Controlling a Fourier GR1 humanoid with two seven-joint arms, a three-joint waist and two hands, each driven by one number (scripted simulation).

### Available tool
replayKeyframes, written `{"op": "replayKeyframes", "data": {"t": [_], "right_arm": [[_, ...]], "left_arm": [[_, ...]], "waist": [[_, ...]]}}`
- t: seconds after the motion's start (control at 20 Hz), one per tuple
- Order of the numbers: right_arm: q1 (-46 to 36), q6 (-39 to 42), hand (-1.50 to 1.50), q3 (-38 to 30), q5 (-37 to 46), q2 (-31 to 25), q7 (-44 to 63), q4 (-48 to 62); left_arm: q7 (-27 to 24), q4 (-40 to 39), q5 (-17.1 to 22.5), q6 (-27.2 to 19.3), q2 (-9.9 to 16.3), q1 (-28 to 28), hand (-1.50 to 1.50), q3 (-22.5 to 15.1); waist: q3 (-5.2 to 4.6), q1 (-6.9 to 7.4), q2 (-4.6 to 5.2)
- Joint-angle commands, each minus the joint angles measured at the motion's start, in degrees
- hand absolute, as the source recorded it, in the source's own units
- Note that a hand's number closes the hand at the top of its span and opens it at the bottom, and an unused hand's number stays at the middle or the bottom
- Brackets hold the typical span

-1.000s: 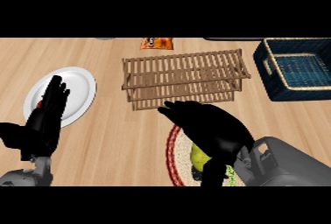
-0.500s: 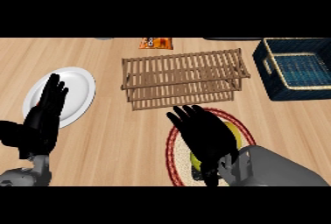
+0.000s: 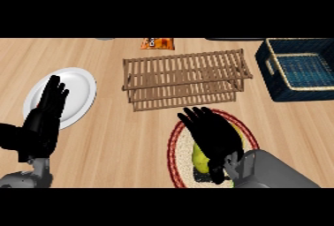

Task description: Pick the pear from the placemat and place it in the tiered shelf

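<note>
A yellow-green pear (image 3: 203,158) lies on a round woven placemat (image 3: 179,145) with a red rim, low in the head view. My right hand (image 3: 212,134) is spread directly over the pear, fingers straight and pointing up the view, hiding most of the fruit. I cannot tell whether the palm touches it. The wooden tiered shelf (image 3: 186,78) stands just beyond the placemat, slats empty. My left hand (image 3: 44,117) rests open at the left, fingers up, overlapping a white plate.
A white plate (image 3: 73,92) lies at the left. A dark blue basket (image 3: 300,66) stands at the right edge. An orange packet (image 3: 157,43) lies behind the shelf. Bare wooden counter shows between plate and placemat.
My right hand has drawn back toward me and lowered over the pear, uncovering more of the placemat's far rim. The left hand has stayed almost still.
</note>
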State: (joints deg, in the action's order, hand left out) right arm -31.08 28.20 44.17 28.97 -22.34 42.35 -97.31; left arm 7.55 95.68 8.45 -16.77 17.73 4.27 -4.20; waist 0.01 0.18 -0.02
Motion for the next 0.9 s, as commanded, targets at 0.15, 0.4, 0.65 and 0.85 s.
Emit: {"op": "replayKeyframes", "data": {"t": [0.15,0.4,0.65,0.85], "right_arm": [[4.38,1.87,-1.5,-1.53,8.54,4.35,-5.49,4.59],[2.85,-0.31,-1.5,-5.28,11.79,6.07,-13.18,11.76],[7.85,-0.59,-1.5,-6.44,15.88,7.89,-16.56,10.47],[9.67,-2.55,-1.5,-8.37,20.27,8.15,-22.14,13.22]], "left_arm": [[-1.47,-2.48,0.03,3.74,-0.8,1.11,0.0,3.61],[3.35,-1.89,-1.86,3.27,-0.42,4.41,0.0,4.42],[-1.03,-0.07,-6.84,1.33,-6.07,-1.94,0.0,0.45],[0.11,0.37,-5.7,3.59,-5.38,-0.45,0.0,3.62]], "waist": [[-0.01,-0.06,0.02],[0.0,0.01,0.11],[0.0,-0.02,0.02],[0.0,-0.04,0.02]]}}
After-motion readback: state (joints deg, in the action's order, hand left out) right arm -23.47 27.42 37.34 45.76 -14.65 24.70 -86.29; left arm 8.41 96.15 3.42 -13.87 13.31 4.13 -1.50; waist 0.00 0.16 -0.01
